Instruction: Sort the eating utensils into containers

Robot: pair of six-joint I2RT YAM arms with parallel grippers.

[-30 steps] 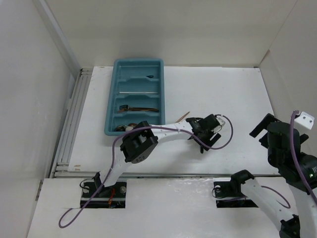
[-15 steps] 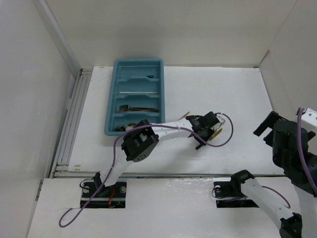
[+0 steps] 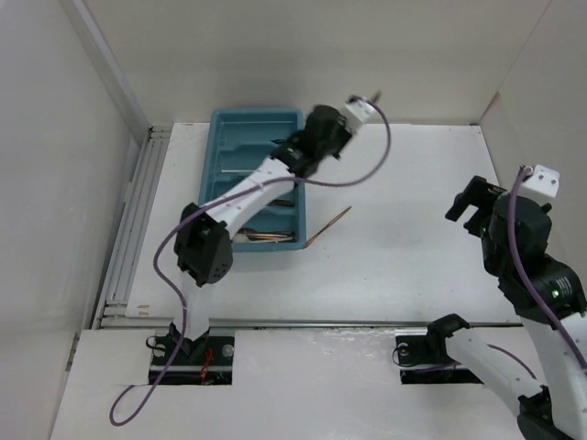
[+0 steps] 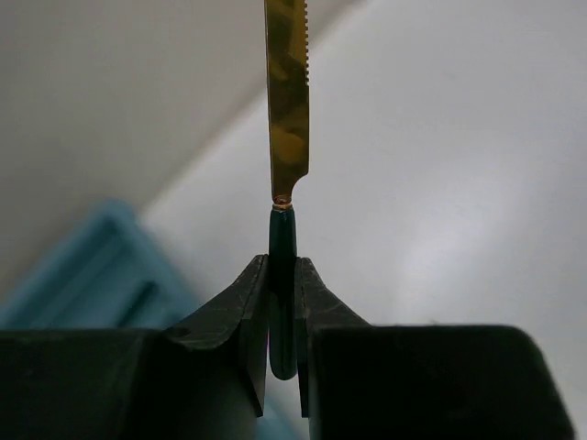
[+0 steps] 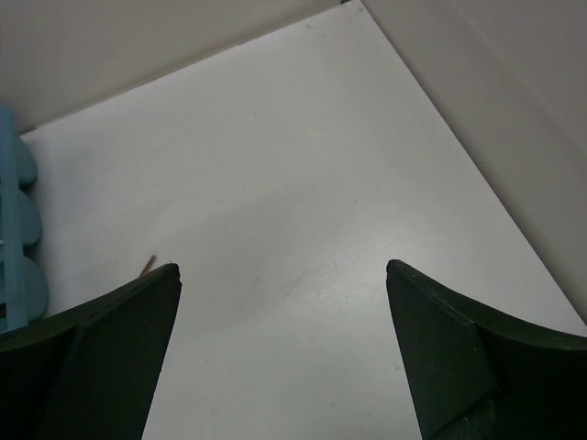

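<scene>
My left gripper [image 4: 282,275] is shut on the dark green handle of a gold knife [image 4: 287,101], whose serrated blade points straight away from the fingers. In the top view this gripper [image 3: 319,139] hangs over the far right corner of the teal tray [image 3: 204,197]. The tray's compartments hold thin silver chopsticks [image 3: 240,170] and copper pieces [image 3: 266,237]. One copper utensil [image 3: 328,226] lies on the table just right of the tray. My right gripper [image 5: 282,270] stands open and holds nothing above the bare table at the right [image 3: 470,199].
The teal tray's scalloped edge [image 5: 14,229] and the tip of the copper utensil [image 5: 147,266] show at the left of the right wrist view. White walls close in the table. A purple cable [image 3: 367,165] loops off the left arm.
The left gripper closed on the knife on the table right of the tray, then rose and swung to the tray's far end. The right arm shifted slightly.
</scene>
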